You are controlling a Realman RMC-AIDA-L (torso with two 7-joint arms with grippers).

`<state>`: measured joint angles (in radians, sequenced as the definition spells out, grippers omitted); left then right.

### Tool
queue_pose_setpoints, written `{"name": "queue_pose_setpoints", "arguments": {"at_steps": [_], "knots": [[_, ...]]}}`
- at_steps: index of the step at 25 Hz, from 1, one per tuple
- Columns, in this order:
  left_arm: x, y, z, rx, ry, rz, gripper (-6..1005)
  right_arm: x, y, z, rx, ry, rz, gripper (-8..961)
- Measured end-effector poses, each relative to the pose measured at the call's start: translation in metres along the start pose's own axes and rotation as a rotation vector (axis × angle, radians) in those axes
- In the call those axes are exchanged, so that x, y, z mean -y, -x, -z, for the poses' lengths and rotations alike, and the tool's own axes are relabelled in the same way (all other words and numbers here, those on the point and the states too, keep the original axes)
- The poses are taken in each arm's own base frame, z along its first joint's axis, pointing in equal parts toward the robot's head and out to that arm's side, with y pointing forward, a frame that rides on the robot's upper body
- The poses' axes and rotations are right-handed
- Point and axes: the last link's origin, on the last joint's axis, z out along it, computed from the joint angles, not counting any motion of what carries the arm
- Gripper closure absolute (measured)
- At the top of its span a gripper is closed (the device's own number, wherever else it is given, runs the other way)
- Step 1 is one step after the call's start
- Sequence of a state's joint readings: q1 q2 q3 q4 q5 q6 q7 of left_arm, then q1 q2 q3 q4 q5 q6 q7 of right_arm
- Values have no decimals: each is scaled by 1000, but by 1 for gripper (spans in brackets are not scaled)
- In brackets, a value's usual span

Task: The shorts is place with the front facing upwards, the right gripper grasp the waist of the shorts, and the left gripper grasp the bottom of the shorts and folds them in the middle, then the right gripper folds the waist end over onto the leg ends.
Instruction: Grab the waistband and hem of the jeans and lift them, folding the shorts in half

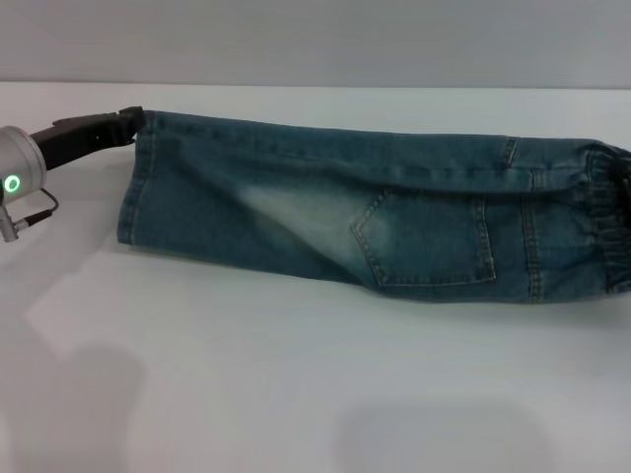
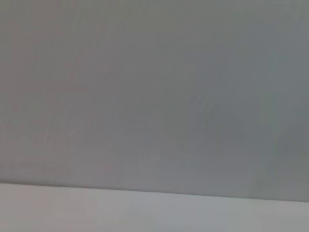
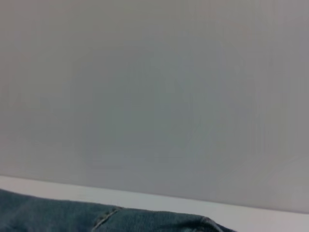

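Now, stage: shorts (image 1: 375, 212) already doubled lengthwise into 1 long strip on the white table (image 1: 296, 394); waist-over-legs fold judged next.
long axis: runs straight away from the left gripper (image 1: 126, 123) toward the robot's right side.
leg ends (image 1: 136, 182): at the left gripper, hem corner touching its tip; rest of the hem hangs toward the robot from there.
waist (image 1: 611, 222): far end of the strip, well apart from the left gripper, puckered band at the head view's right edge.
nearer arm: right gripper partly visible at the head view's right edge; its wrist camera shows denim close below, so judged to sit near the waist. Left arm is nearer the hems.
left gripper state: black claw at the far hem corner, looks closed on it, but fingertips are hidden by cloth, so can't tell for sure.
left arm pose: low, near level, silver wrist cylinder (image 1: 20, 168) with green light, pointing along the strip.
right gripper state: closed.
next move need: waist must travel the full strip length toward the left gripper's end.
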<state>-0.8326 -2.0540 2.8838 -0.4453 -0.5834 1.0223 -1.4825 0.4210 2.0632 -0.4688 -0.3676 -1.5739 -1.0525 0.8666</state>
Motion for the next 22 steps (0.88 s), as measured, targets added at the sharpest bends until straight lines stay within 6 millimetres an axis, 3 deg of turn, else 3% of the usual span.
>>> {"name": "queue_pose_setpoints", "arguments": {"at_steps": [19, 22], "knots": [[-6, 10, -11, -54, -35, -155, 954, 1, -1, -13, -32, -42, -33, 954], [-5, 12, -11, -99, -54, -150, 909, 1, -2, -14, -41, -48, -34, 873]]}}
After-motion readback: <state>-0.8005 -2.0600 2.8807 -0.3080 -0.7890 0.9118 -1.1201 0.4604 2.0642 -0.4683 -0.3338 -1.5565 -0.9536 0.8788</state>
